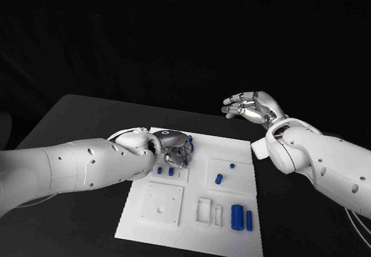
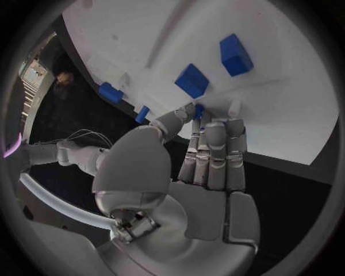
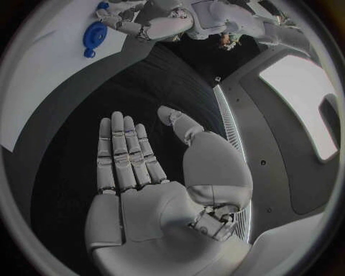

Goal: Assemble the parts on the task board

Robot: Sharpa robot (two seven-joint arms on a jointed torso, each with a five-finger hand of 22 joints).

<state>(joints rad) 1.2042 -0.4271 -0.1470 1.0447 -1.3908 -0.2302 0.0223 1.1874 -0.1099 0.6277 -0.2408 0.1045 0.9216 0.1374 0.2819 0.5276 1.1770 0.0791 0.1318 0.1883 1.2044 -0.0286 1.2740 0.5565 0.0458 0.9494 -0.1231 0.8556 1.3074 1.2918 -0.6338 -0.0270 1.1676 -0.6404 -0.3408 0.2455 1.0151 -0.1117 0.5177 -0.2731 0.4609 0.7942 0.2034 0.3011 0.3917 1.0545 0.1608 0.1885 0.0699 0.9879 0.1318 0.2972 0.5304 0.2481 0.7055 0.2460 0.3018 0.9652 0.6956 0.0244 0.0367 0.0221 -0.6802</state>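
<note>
On the black bench [image 1: 84, 113] lies the flat white rectangular task board [image 1: 190, 234], the landmark for everything else. At the board's near end a square white raised plate [image 1: 162, 203] sits toward its left side, and to the right of that plate two narrow white slotted frames [image 1: 209, 212] stand beside two upright-lying blue cylindrical parts [image 1: 242, 218], which are side by side and nearly touching. Further up the board, a small row of short blue pegs [image 1: 166, 171] stands near its left edge, and a blue oblong piece [image 1: 220, 177] with a smaller blue bit [image 1: 232, 168] lies toward its right edge. At the board's far left corner the silver left hand [image 1: 175, 148] hangs low over the surface, fingers curled together with a small blue part [image 2: 198, 111] pinched at the fingertips [image 2: 188, 115]; two blue blocks [image 2: 192, 80] lie on the board just past them. Beyond the board's far right corner, raised well above the bench, the silver right hand [image 1: 253, 108] is half open, fingers loosely curled and together, holding nothing.
</note>
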